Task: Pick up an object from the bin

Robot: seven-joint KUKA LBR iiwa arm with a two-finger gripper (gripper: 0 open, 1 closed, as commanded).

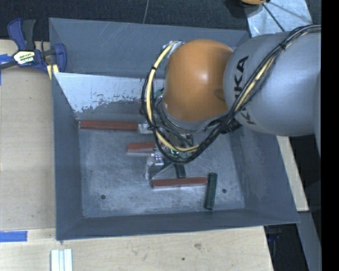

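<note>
Camera view puts the hand (pixel 165 164) over the near brown stick (pixel 183 182); I cannot tell its spread. Best to straddle the stick's width squarely.

Scuffed matt grey metal bin (pixel 101 199)

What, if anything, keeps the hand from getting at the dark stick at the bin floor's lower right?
Probably nothing, so likely yes: the dark stick lies uncovered, with the hand close by. Only the end of a reddish-brown bar sits near it.
</note>
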